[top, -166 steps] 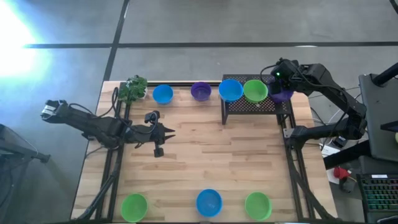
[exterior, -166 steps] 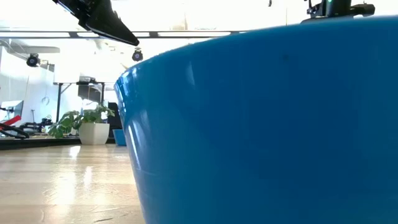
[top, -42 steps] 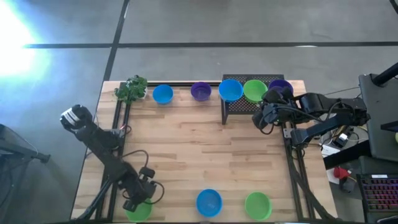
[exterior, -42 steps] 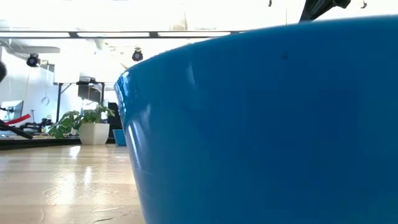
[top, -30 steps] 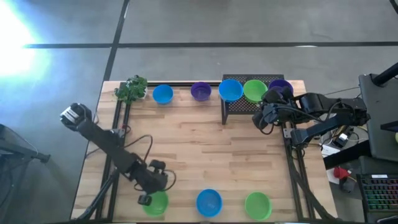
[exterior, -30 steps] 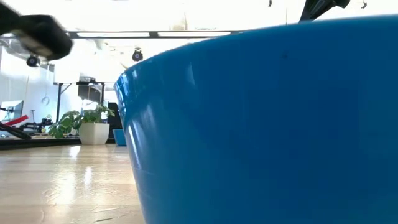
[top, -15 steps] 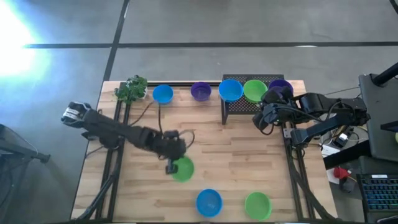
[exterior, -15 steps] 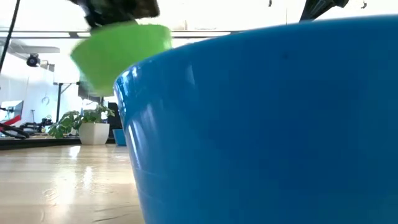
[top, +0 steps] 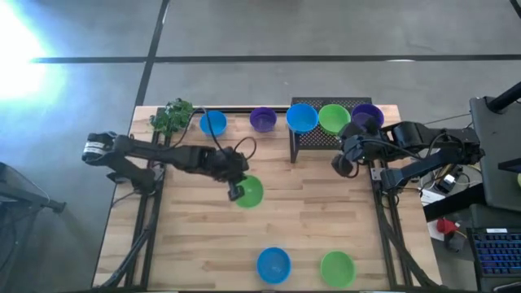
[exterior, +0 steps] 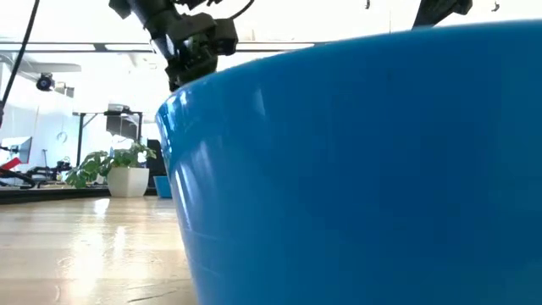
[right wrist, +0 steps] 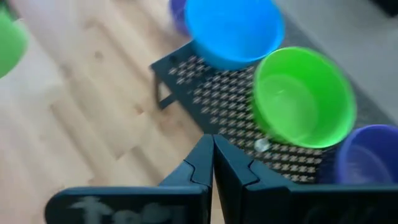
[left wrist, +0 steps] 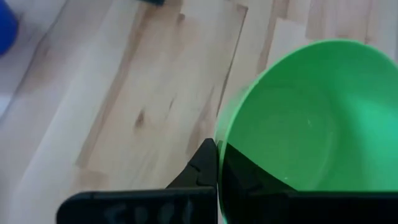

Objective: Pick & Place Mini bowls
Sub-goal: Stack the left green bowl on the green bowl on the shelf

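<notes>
We see the left gripper [top: 236, 189] clamp a green bowl [top: 249, 193] by its rim above mid-table; the right gripper [right wrist: 213, 163], fingers together, waits beside the black rack [top: 326, 138].

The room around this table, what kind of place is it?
Probably a robotics lab or workshop: two arms are mounted at a wooden table on a bare concrete floor, a keyboard sits alongside, and the low view shows a bright open hall with a potted plant.

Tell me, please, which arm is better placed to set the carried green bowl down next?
The left: its gripper already holds the green bowl by the rim over mid-table. The right gripper is empty, fingers shut, beside the black rack.
</notes>
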Robot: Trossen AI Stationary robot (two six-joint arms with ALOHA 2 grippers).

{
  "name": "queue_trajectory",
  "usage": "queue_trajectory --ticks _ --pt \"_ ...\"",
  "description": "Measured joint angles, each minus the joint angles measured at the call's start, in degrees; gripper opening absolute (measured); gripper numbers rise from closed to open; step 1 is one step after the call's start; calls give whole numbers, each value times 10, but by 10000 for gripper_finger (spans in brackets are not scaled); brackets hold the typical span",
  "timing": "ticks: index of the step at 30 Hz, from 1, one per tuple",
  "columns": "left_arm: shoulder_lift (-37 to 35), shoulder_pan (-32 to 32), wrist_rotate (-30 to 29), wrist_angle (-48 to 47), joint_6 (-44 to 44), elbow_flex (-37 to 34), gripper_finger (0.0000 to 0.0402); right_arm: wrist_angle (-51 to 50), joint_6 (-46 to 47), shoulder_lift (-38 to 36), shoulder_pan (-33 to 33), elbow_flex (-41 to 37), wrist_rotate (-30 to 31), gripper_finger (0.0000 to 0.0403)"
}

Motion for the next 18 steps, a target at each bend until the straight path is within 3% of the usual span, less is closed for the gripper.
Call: queue_trajectory --ticks 7,18 --pt "3 8 0 41 -1 -1 0 37 -49 0 0 0 -68 8" --pt "86 8 3 90 -15 -1 0 66 -71 0 0 0 -72 8"
